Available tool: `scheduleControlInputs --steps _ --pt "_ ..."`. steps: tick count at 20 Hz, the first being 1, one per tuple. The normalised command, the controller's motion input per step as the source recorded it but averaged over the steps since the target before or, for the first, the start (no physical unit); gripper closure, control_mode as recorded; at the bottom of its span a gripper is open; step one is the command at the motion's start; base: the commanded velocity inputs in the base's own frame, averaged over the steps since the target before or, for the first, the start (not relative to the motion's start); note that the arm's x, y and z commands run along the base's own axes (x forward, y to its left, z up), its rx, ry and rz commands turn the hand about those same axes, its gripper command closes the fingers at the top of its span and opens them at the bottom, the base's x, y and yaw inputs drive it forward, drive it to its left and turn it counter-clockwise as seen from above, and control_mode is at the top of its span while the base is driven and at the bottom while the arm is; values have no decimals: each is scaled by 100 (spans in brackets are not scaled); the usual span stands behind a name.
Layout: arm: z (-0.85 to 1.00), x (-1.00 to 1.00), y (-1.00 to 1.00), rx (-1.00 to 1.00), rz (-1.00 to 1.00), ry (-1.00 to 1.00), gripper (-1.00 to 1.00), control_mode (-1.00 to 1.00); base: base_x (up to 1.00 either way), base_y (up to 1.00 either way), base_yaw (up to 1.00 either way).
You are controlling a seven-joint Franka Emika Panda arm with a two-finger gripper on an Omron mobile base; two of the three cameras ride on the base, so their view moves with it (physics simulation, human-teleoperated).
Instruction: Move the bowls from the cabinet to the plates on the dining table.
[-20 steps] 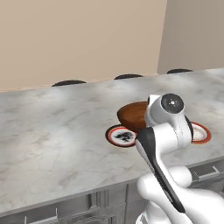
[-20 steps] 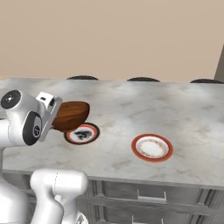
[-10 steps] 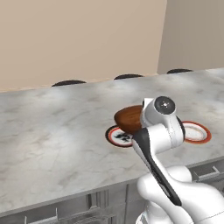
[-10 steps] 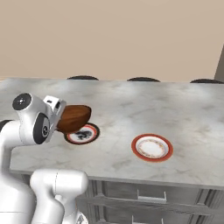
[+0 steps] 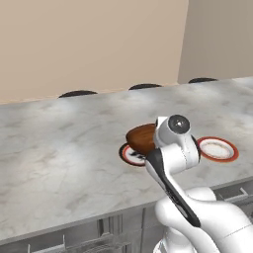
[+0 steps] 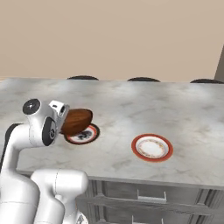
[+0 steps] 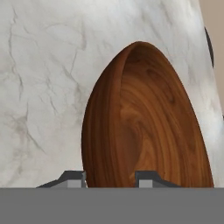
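A white robot arm's two-finger gripper (image 7: 109,177) is clamped on the wall of a deep, glossy reddish-brown wooden bowl (image 6: 77,121), one finger inside the rim and one outside, holding it tilted just above the near small round plate with a red-orange rim and dark centre (image 6: 83,134) on the long island table with a grey-white marbled stone top (image 6: 175,109). The bowl is empty, its grained interior facing the hand camera. Judging by the scene, the first delivery is nearly complete: the bowl is at its plate but not yet set down and released. The second red-rimmed plate (image 5: 217,149), off to the arm's right, lies bare, with nothing on it, so a second bowl would appear to be left to fetch from the cabinet.
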Motion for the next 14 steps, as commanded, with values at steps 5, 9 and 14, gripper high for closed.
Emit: scheduleControlInputs --steps 5,9,14 --pt "-33 23 1 0 2 0 100 -100 0 0 0" --pt "-28 21 0 0 1 0 100 -100 0 0 0" --pt "-27 19 0 0 1 0 100 -100 0 0 0"
